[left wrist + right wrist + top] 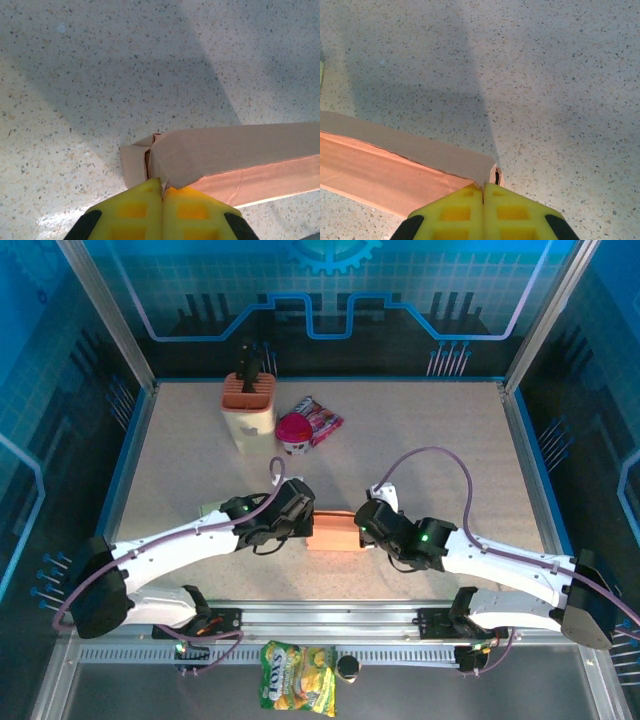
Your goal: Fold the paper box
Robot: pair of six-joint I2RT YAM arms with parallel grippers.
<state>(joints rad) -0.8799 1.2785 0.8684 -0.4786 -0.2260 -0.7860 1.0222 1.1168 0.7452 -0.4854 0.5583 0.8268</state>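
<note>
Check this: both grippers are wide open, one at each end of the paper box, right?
No. The left gripper and right gripper are shut, as the wrist views show; each does sit at one end of the paper box.

Bright overhead light, broad soft shadows, faint glare, sharp focus
</note>
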